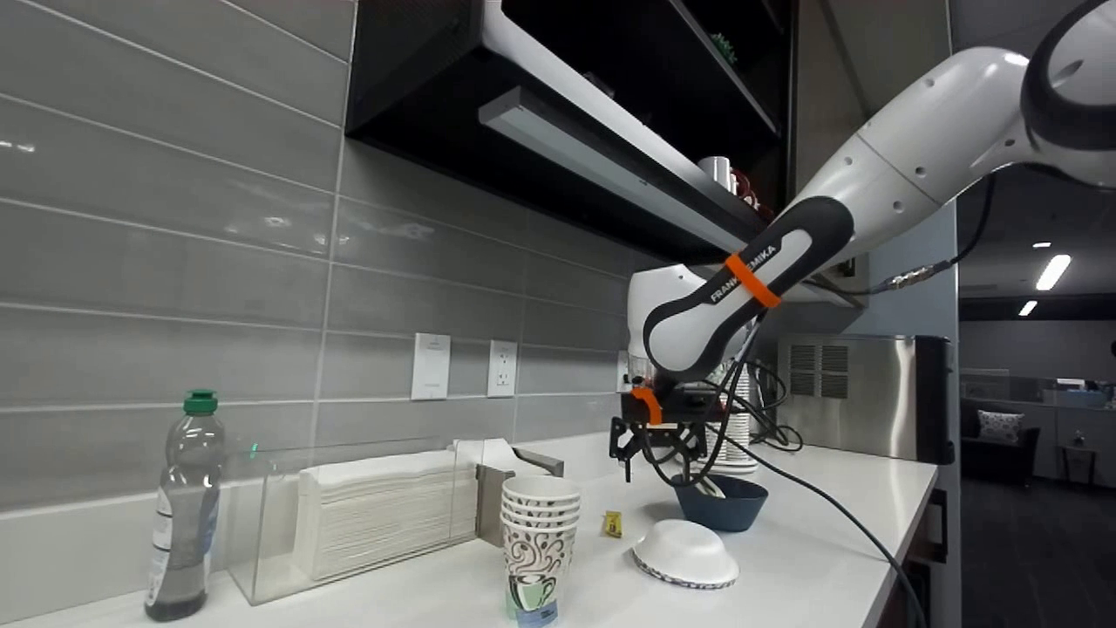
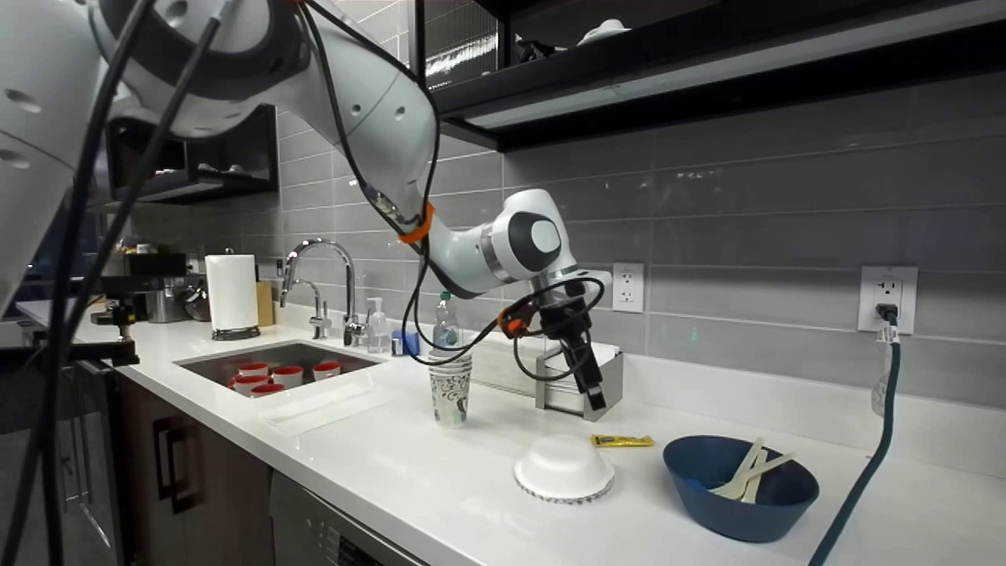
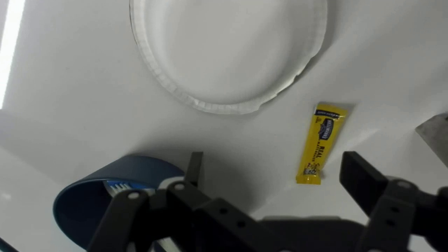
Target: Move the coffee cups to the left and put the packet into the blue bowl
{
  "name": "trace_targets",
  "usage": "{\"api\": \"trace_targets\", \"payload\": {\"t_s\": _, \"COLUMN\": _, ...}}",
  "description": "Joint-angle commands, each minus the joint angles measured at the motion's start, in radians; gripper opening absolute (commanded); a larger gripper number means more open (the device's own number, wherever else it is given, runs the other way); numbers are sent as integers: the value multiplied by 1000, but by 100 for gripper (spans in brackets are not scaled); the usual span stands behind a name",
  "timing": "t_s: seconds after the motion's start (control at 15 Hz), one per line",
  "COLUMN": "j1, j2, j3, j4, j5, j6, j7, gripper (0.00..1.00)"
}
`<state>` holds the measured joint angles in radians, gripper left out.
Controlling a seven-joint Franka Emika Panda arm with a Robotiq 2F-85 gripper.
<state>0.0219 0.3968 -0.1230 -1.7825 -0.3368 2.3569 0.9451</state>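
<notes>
In the wrist view, the gripper (image 3: pixel 273 166), itself cut off by the bottom edge, hides part of the dark blue bowl (image 3: pixel 145 168) and its cutlery (image 3: pixel 170 181); the bright blue item (image 3: pixel 136 184) inside cannot be identified. The upturned paper bowl (image 3: pixel 227 56) runs past the top edge, and the finest print on the mayonnaise packet (image 3: pixel 320 147) is blurred. In an exterior view, the arm (image 1: pixel 828 222) partly hides a tall stack of white cups (image 1: pixel 741 414). In an exterior view, the patterned paper cups (image 2: pixel 450 397) cover the base of the green-capped bottle (image 2: pixel 446 322).
</notes>
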Motion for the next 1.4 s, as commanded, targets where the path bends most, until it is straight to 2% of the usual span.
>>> {"api": "trace_targets", "payload": {"t_s": 0.0, "j1": -50, "j2": 174, "j3": 20, "j4": 186, "j5": 132, "j6": 31, "j7": -164, "gripper": 100}}
{"api": "trace_targets", "payload": {"t_s": 0.27, "j1": -39, "j2": 306, "j3": 3, "j4": 347, "j5": 220, "j6": -9, "j7": -225, "gripper": 100}}
{"api": "trace_targets", "payload": {"t_s": 0.53, "j1": -13, "j2": 347, "j3": -17, "j4": 410, "j5": 244, "j6": -74, "j7": -193, "gripper": 100}}
{"api": "trace_targets", "payload": {"t_s": 0.6, "j1": -10, "j2": 349, "j3": -20, "j4": 417, "j5": 249, "j6": -98, "j7": -184, "gripper": 89}}
{"api": "trace_targets", "payload": {"t_s": 0.67, "j1": -4, "j2": 335, "j3": -21, "j4": 410, "j5": 254, "j6": -134, "j7": -173, "gripper": 73}}
{"api": "trace_targets", "payload": {"t_s": 0.73, "j1": -1, "j2": 326, "j3": -18, "j4": 399, "j5": 255, "j6": -140, "j7": -171, "gripper": 67}}
{"api": "trace_targets", "payload": {"t_s": 0.87, "j1": -2, "j2": 329, "j3": -10, "j4": 395, "j5": 261, "j6": -123, "j7": -180, "gripper": 68}}
{"api": "trace_targets", "payload": {"t_s": 1.2, "j1": -8, "j2": 355, "j3": -10, "j4": 413, "j5": 285, "j6": -122, "j7": -183, "gripper": 79}}
{"api": "trace_targets", "payload": {"t_s": 1.33, "j1": -9, "j2": 361, "j3": -13, "j4": 416, "j5": 291, "j6": -124, "j7": -179, "gripper": 63}}
